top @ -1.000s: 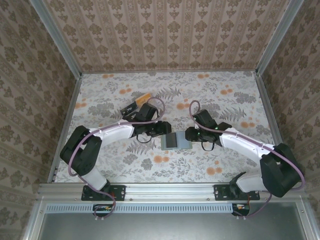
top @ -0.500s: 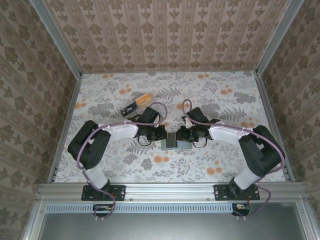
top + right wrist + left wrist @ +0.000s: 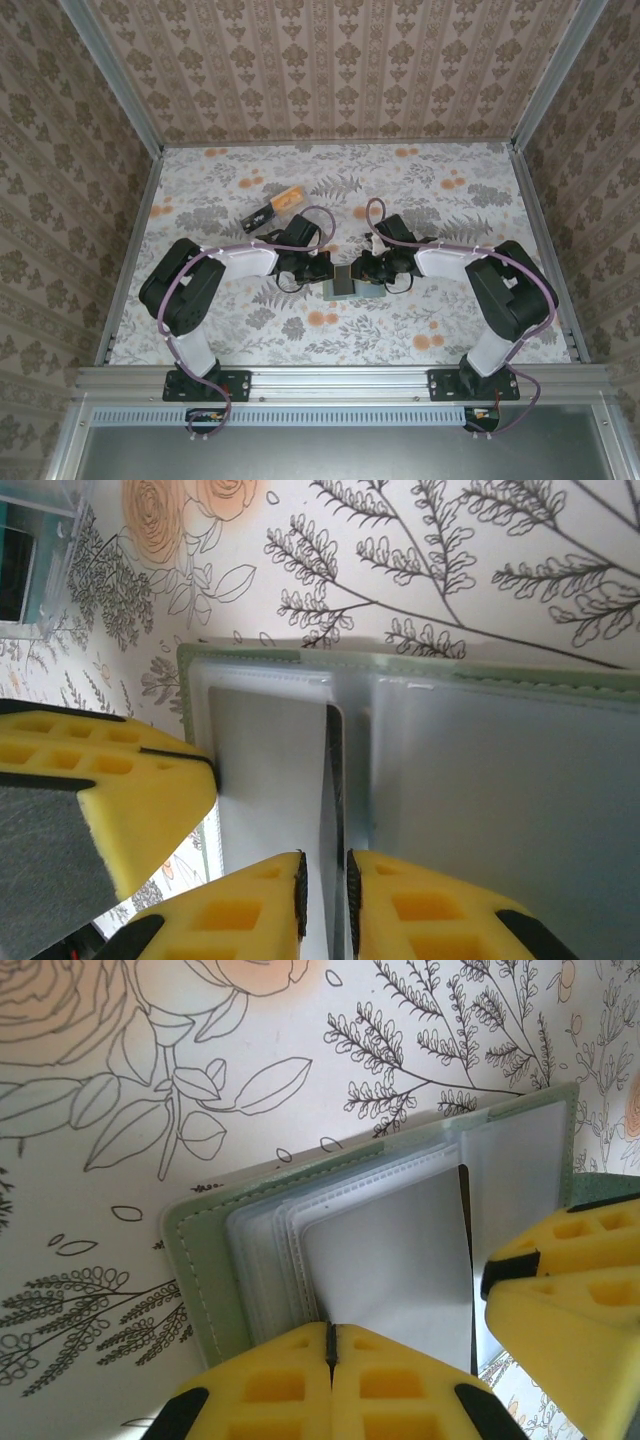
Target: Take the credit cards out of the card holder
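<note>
The card holder [image 3: 345, 284] lies open on the floral table, grey-green cover down, between my two grippers. Its cloudy plastic sleeves [image 3: 395, 1250] fan out from the green cover [image 3: 195, 1260]. My left gripper [image 3: 330, 1345] is shut, its yellow tips pinched together on the near edge of a sleeve. My right gripper [image 3: 325, 890] is nearly shut on a thin sleeve leaf [image 3: 335, 780] that stands on edge at the fold. Its yellow fingers [image 3: 570, 1290] show at the right of the left wrist view. The credit cards are hidden inside the sleeves.
A black-and-orange block [image 3: 272, 211] lies behind the left arm. A clear plastic box with a teal item [image 3: 30, 560] stands close by, past the holder's corner. Patterned walls with metal posts [image 3: 135, 110] close in three sides.
Both grippers have closed in on the holder from either side and the left one has shut on it. The right arm's elbow has folded in toward the middle.
</note>
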Controlling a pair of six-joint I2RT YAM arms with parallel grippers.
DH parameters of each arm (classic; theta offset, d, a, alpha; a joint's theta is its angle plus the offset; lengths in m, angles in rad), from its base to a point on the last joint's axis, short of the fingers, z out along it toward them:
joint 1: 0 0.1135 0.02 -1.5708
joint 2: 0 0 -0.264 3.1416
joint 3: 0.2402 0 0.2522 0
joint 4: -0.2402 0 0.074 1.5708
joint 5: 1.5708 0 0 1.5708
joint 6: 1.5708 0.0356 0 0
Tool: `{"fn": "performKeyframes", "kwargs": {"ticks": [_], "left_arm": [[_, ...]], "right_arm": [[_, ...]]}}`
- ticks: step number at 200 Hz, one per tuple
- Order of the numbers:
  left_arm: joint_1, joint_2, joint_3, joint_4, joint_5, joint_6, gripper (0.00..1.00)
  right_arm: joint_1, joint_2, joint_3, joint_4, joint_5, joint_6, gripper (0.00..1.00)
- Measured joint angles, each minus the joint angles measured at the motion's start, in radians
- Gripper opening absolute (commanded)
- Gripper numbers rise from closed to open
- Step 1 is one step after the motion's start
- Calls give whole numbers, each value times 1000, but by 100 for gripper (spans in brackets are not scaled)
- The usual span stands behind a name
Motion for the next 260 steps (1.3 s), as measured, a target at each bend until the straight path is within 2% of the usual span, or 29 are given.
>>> {"fn": "performKeyframes", "kwargs": {"ticks": [25, 42, 57, 146, 180, 260], "left_arm": [[0, 3, 3, 0, 2, 0, 5], [0, 3, 3, 0, 3, 0, 5], [0, 3, 4, -2, 2, 0, 5], [2, 0, 10, -30, -1, 30, 7], [2, -16, 11, -59, -3, 45, 15], [-39, -23, 30, -66, 2, 56, 14]], "right_arm": [[-2, 28, 0, 20, -15, 3, 19], [-2, 37, -2, 34, -26, 6, 12], [-5, 37, -4, 37, -32, 13, 0], [-42, 1, -55, 60, -51, 23, 0], [-50, -3, -65, 61, -51, 26, 0], [-50, -3, -69, 83, -53, 27, 0]]}}
